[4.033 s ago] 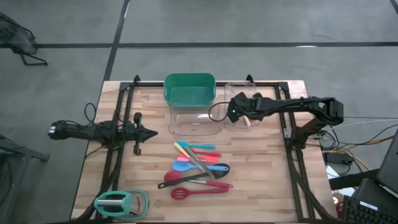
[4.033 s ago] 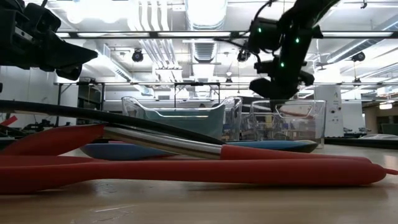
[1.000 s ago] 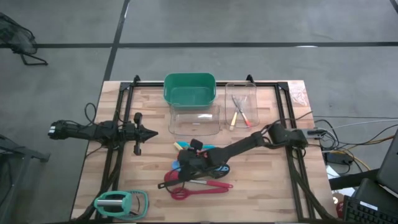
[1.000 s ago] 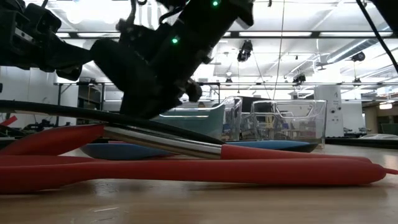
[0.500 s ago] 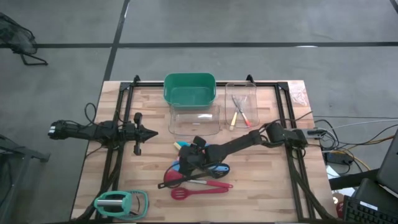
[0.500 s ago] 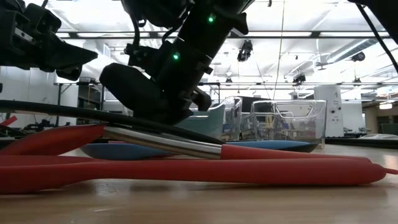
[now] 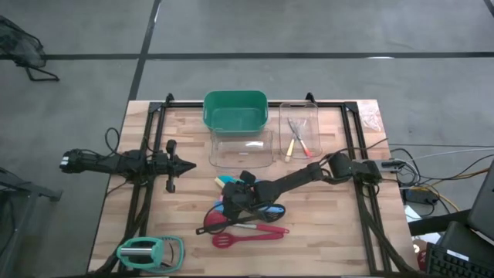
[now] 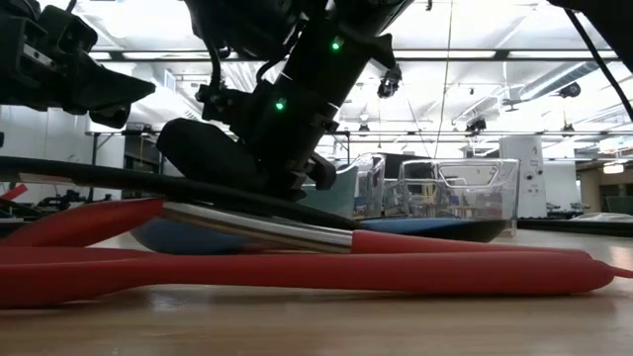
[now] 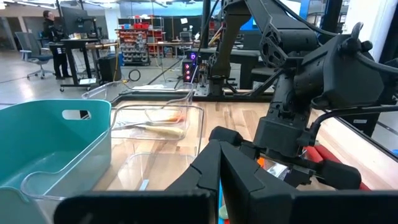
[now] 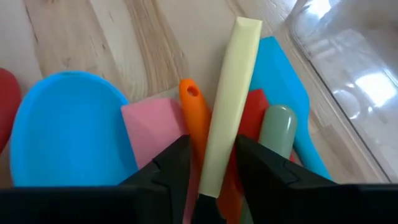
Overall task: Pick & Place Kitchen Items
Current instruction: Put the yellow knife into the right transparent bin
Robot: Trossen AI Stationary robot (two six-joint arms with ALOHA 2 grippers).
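Observation:
The kitchen items [image 7: 248, 210] lie in a loose pile at the table's middle: red, blue, pink, orange and black utensils, with a pale yellow one [image 10: 229, 93] on top. My right gripper [image 7: 233, 201] reaches down into the pile's far left part and is closing on the yellow utensil's handle. In the low view it [image 8: 247, 163] stands just behind the red handles [image 8: 376, 272] in front. My left gripper [image 7: 185, 164] hangs shut at the table's left, away from everything. My right gripper has the pale yellow handle [image 10: 214, 158] between its two fingers [image 10: 168, 168], a good way back from its free end [image 10: 247, 28]. An orange handle [image 10: 194, 118] lies against it inside the same gap. The fingers slant down from above. The yellow handle rests on the pile.
A green bin [image 7: 235, 110] and two clear bins [image 7: 241, 150] [image 7: 299, 116] stand along the far side; the right one holds a few utensils [image 7: 297, 144]. A mint-green handled gadget [image 7: 149, 251] lies at the near left corner. Bare wood lies right of the pile.
My right gripper has come from above the right clear bin down onto the far left part of the pile, turning as it came. The utensils in front have stayed where they were.

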